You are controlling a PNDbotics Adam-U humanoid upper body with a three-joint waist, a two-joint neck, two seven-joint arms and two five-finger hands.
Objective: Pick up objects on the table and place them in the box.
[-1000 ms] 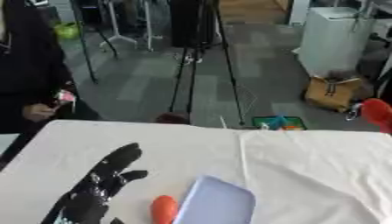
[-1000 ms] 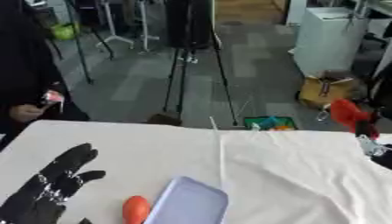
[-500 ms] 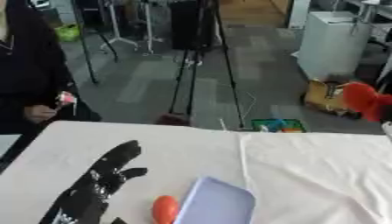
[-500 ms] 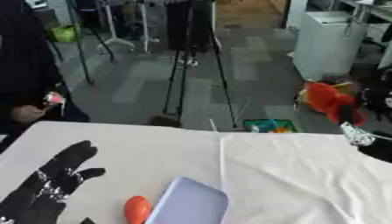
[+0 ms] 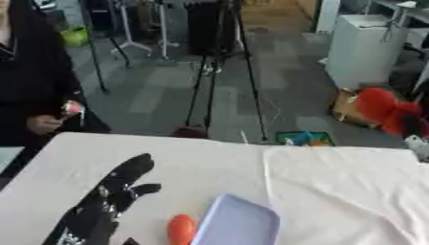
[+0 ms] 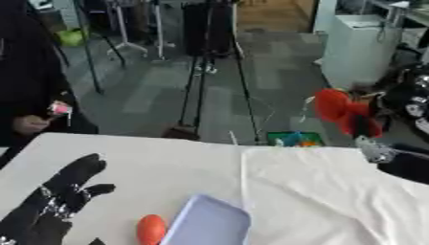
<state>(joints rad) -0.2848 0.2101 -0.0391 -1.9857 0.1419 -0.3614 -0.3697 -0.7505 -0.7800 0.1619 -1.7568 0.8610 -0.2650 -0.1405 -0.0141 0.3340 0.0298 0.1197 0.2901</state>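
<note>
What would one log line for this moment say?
right hand: holding red object, raised off table | left hand: open, held above table | orange object: beside lavender box

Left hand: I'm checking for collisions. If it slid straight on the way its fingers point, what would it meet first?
The left hand is held open, pointing up and away across bare tablecloth. Nothing seems in line before the table's far edge; the orange thing sits off to its right.

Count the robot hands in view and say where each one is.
2. The left hand is held open above the white table at lower left. The right hand, at the right edge above the table, is curled round a red object.
</note>
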